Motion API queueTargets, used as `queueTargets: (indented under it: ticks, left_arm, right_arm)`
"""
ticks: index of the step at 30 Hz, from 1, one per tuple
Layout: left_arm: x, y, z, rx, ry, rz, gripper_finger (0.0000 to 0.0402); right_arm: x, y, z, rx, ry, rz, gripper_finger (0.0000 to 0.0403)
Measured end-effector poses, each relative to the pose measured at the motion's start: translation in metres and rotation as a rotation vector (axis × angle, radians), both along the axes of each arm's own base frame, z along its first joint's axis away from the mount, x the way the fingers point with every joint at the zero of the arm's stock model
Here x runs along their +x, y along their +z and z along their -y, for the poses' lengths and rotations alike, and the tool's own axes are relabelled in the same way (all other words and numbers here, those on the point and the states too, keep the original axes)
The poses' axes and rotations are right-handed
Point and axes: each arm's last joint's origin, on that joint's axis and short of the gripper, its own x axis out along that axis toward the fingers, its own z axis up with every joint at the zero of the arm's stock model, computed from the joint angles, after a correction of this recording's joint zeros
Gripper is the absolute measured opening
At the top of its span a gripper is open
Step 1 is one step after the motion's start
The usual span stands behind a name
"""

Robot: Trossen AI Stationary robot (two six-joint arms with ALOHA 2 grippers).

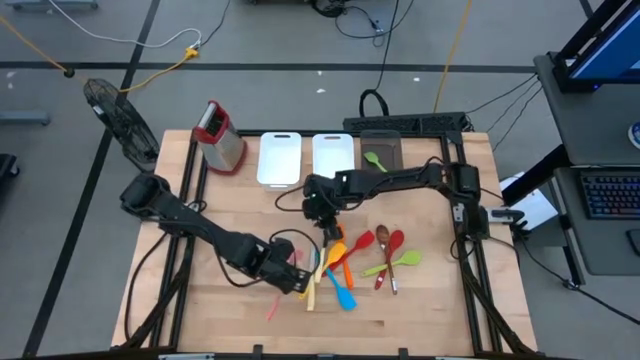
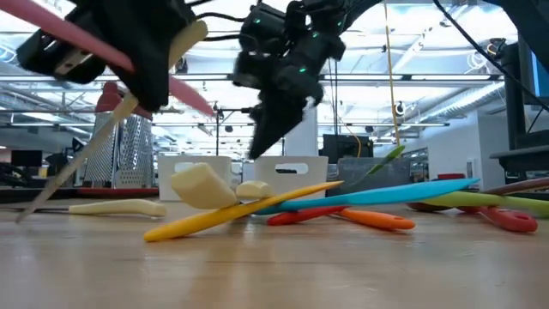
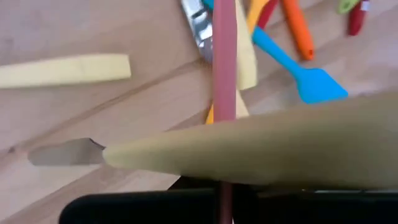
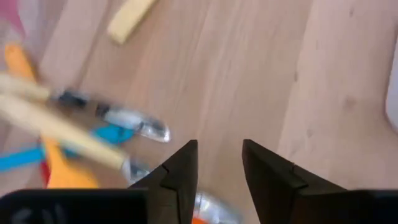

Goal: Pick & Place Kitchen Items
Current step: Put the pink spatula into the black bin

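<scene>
Taking the pile of utensils (image 1: 345, 265) at the table's middle front as the landmark: nearest the front edge, at the pile's left rim, the left gripper (image 1: 290, 278) is clamped on a pink utensil (image 3: 224, 81) and seemingly a pale yellow-handled piece (image 2: 184, 43) with it, both lifted clear of the wood in the low view. The pink handle's long axis runs crosswise through that gripper, alongside the pile. Just behind the pile, the right gripper (image 4: 219, 163) hangs above the table with its jaws partly apart and nothing between them; the utensils lie to one side of its fingers, a metal-tipped piece (image 4: 127, 121) closest. So the right arm looks better placed for the next pick, while the left must carry its load away. Farther back stand the white bins (image 1: 280, 158) and a dark bin (image 1: 383, 150) already holding a green spoon (image 1: 374, 160). Only the low view shows the held pieces airborne; both the high and low views show the dark bin's spoon.
</scene>
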Motion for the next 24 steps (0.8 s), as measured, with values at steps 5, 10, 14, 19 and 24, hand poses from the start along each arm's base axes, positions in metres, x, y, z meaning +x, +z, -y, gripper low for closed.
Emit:
queueTargets:
  ticks: [5, 10, 14, 19, 24]
  left_arm:
    - [0.0, 0.007, -0.006, 0.04, -0.016, 0.036, 0.0004]
    - [0.004, 0.006, -0.014, 0.082, -0.04, 0.049, 0.0004]
    - [0.007, -0.003, -0.029, 0.071, 0.0, 0.004, 0.0004]
    - [0.01, -0.017, -0.049, -0.026, 0.021, -0.04, 0.0004]
    - [0.015, -0.018, -0.067, -0.014, 0.014, -0.023, 0.0004]
  right_arm:
    - [-0.011, 0.019, 0.002, -0.007, 0.007, 0.018, 0.0103]
    - [-0.027, 0.038, 0.0, -0.008, 0.008, 0.051, 0.0096]
    - [-0.041, 0.052, -0.002, -0.008, 0.005, 0.101, 0.0093]
    - [-0.066, 0.064, -0.005, 0.007, -0.022, 0.146, 0.0093]
    - [-0.093, 0.073, -0.007, 0.016, -0.054, 0.21, 0.0093]
